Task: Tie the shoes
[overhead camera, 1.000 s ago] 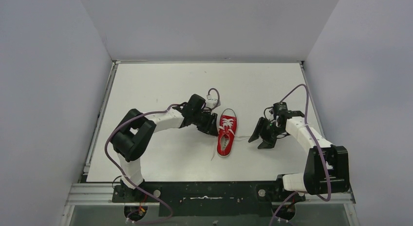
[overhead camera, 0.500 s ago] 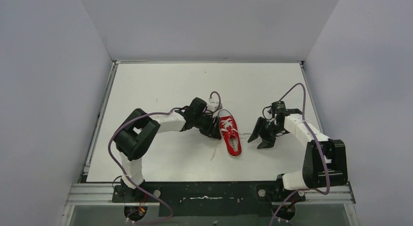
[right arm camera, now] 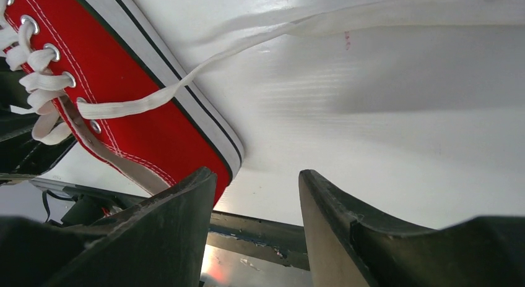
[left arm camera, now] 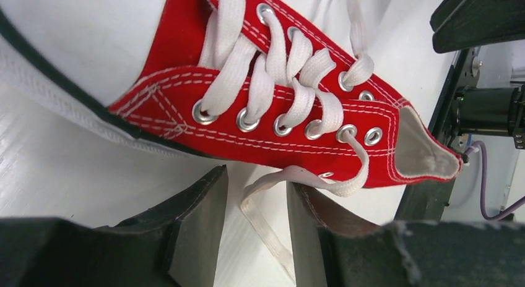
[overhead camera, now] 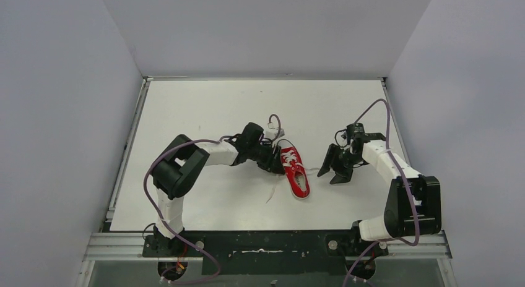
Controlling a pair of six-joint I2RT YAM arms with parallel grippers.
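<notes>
The red sneaker (overhead camera: 295, 171) lies on the white table, toe away from the arms, heel toward them. Its white laces are untied. One lace (overhead camera: 271, 193) trails to the near left, the other (overhead camera: 314, 170) runs right. My left gripper (overhead camera: 275, 161) is against the shoe's left side, open. In the left wrist view the shoe (left arm camera: 272, 107) fills the top and a loose lace (left arm camera: 266, 219) lies between the open fingers, not pinched. My right gripper (overhead camera: 335, 168) is open, right of the shoe. The right wrist view shows the shoe's side (right arm camera: 124, 107) and the lace (right arm camera: 260, 42) across the table.
The white table (overhead camera: 204, 107) sits between grey walls. A black frame rail (overhead camera: 260, 244) runs along the near edge, with both arm bases on it. Purple cables loop over both arms.
The left gripper has pushed the shoe, turning its heel toward the right and shifting it slightly right. The right gripper has stayed right of the shoe, shifting slightly.
</notes>
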